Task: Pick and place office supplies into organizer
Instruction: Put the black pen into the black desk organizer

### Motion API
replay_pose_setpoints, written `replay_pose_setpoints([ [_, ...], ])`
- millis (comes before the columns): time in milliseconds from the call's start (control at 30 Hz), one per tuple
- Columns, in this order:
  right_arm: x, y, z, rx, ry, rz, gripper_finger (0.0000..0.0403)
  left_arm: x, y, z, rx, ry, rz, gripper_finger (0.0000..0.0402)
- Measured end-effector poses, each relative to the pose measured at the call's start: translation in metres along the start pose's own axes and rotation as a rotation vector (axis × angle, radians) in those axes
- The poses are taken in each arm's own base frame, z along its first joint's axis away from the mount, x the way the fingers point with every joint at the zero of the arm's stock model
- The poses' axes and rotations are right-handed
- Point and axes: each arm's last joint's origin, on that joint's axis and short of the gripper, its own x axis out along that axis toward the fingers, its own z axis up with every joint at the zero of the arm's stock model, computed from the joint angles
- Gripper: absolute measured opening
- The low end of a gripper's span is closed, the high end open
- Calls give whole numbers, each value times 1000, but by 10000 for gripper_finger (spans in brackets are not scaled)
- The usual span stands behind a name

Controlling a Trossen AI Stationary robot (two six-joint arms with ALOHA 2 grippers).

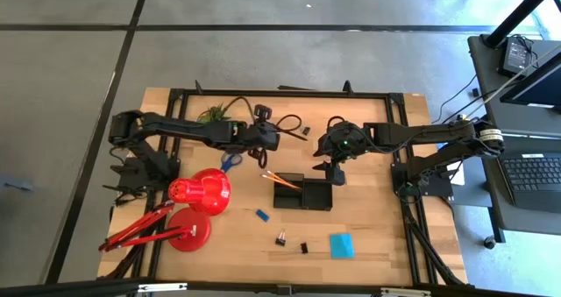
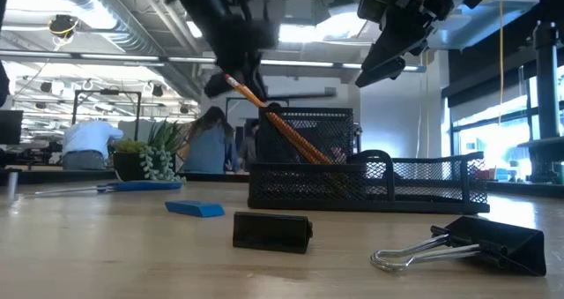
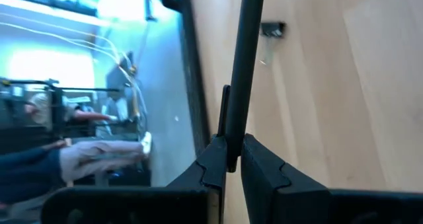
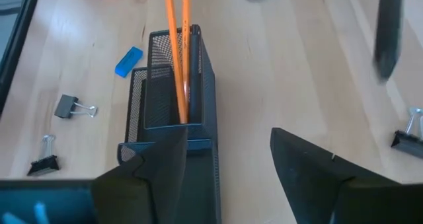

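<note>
My left gripper (image 1: 267,141) is in the air beyond the organizer's far-left side, shut on a thin black pen (image 3: 243,59). My right gripper (image 1: 333,169) hovers open over the far-right end of the black mesh organizer (image 1: 317,197), touching nothing. Two orange pencils (image 4: 177,59) stand slanted in its tall compartment, leaning on the rim. The blue-handled scissors (image 1: 230,162), blue eraser (image 1: 262,215), two black binder clips (image 1: 282,239) (image 1: 303,247) and cyan pad (image 1: 342,245) lie flat on the table. My left gripper pinches the black pen between its two fingers near one end (image 3: 229,141). The pen runs forward past the fingertips, along the fingers rather than across them. It is lifted clear of the wooden table.
A red desk lamp (image 1: 197,201) stands at the near left and a potted plant (image 1: 215,115) at the far left. Another binder clip (image 4: 406,137) lies on the far side. A black frame rail (image 1: 280,94) borders the table. People sit in the room behind.
</note>
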Motion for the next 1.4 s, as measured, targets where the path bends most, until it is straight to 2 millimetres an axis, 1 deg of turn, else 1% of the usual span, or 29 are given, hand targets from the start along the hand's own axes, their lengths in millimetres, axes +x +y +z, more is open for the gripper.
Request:
replay_pose_setpoints([
  [100, 0, 0, -1, 35, 14, -2, 221, -16, 4, 2, 5, -26, 39, 24],
  [233, 0, 0, -4, 117, 46, -6, 221, -26, -1, 8, 52, -44, 55, 24],
  [333, -1, -1, -7, 177, 72, -15, 221, -27, -7, 12, 74, -45, 57, 24],
  [467, -2, -1, -8, 211, 80, -17, 221, -29, -15, 15, 117, -17, 89, 24],
  [733, -2, -1, -9, 217, 87, -19, 221, -47, -28, 25, 256, 7, 175, 24],
  [900, -2, -1, -10, 242, 99, -23, 221, -57, -37, 30, 323, -6, 195, 24],
  [1133, -3, -3, -17, 297, 157, -95, 221, -71, -48, 36, 452, -32, 207, 22],
  [1233, -3, -3, -17, 298, 159, -95, 221, -73, -50, 37, 463, -43, 203, 22],
  [1400, -3, -3, -17, 298, 159, -95, 221, -72, -49, 37, 435, -42, 202, 21],
])
